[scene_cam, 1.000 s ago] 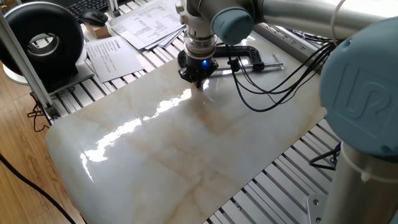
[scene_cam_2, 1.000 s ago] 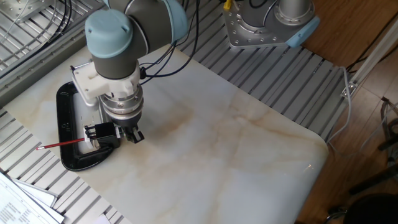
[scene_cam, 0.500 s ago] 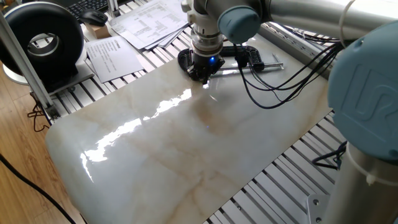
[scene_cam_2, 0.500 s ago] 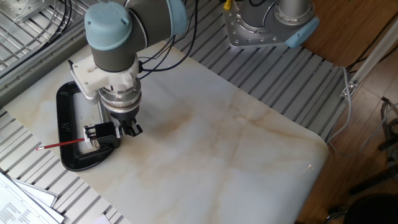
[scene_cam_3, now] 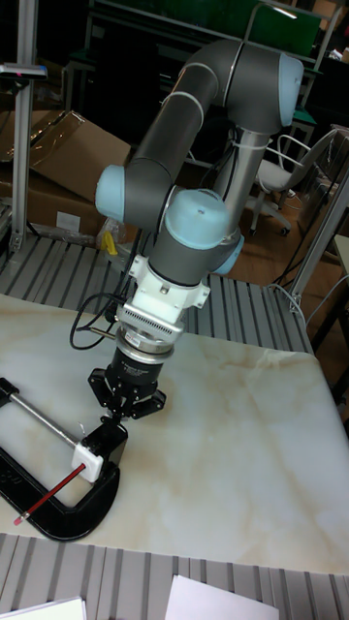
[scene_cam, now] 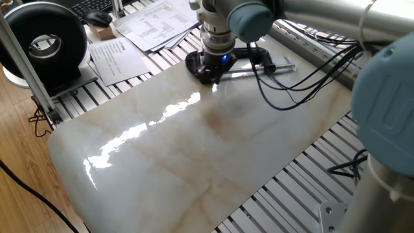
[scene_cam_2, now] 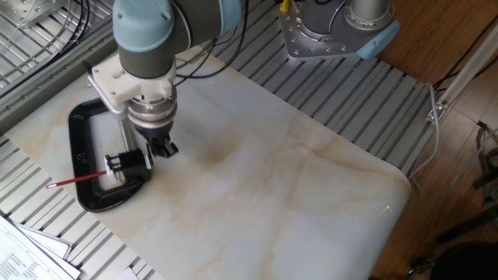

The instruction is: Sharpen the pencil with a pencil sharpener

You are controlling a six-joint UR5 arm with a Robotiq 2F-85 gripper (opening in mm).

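A red pencil (scene_cam_2: 78, 180) lies level with its tip stuck into the small pencil sharpener (scene_cam_2: 124, 162). The sharpener is held in a black C-clamp (scene_cam_2: 78, 148) at the marble top's corner. The tall fixed view shows the same pencil (scene_cam_3: 44, 494), sharpener (scene_cam_3: 97, 450) and clamp (scene_cam_3: 53, 518). My gripper (scene_cam_2: 163, 148) points straight down just beside the sharpener, on the side away from the pencil, low over the marble. Its fingers converge to a point with nothing between them (scene_cam_3: 121, 407). In one fixed view the gripper (scene_cam: 211, 75) hides the sharpener.
The marble slab (scene_cam: 194, 149) lies on a slatted aluminium table. Papers (scene_cam: 152, 22) and a black round device (scene_cam: 45, 42) are beyond the slab's corner. Black cables (scene_cam: 291, 84) hang from my wrist over the clamp's screw end (scene_cam: 278, 65).
My gripper has slid a short way across the marble toward the clamp's frame, staying low and pointing down. The pencil stays in the sharpener.
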